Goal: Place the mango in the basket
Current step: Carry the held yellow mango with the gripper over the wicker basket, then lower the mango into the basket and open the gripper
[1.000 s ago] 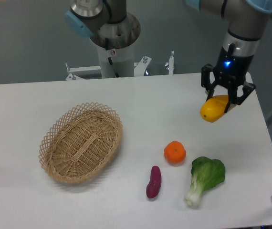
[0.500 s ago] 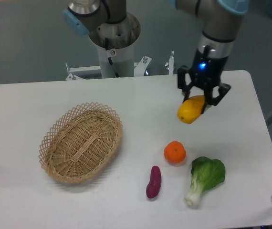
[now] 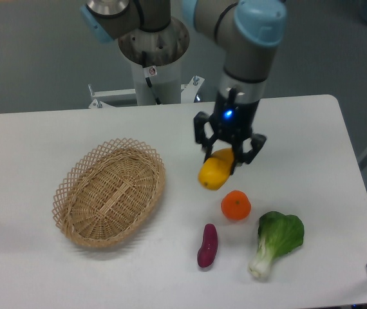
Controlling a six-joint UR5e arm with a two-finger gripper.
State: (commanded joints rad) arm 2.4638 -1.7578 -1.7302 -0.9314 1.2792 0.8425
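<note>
The mango (image 3: 214, 172), yellow-orange and oval, hangs tilted above the table, held at its upper end by my gripper (image 3: 227, 153), which is shut on it. It is just above and left of the round orange. The basket (image 3: 109, 192), a shallow oval of tan wicker with a lattice rim, lies on the left half of the table, well to the left of the gripper, and holds nothing.
A round orange tangerine (image 3: 235, 205) sits just below the mango. A purple sweet potato (image 3: 207, 245) and a green bok choy (image 3: 275, 241) lie near the front right. The robot's base column (image 3: 152, 61) stands behind the table.
The arm has carried the mango leftward across the table, from near the right edge to the middle, closer to the basket. Nothing else has moved.
</note>
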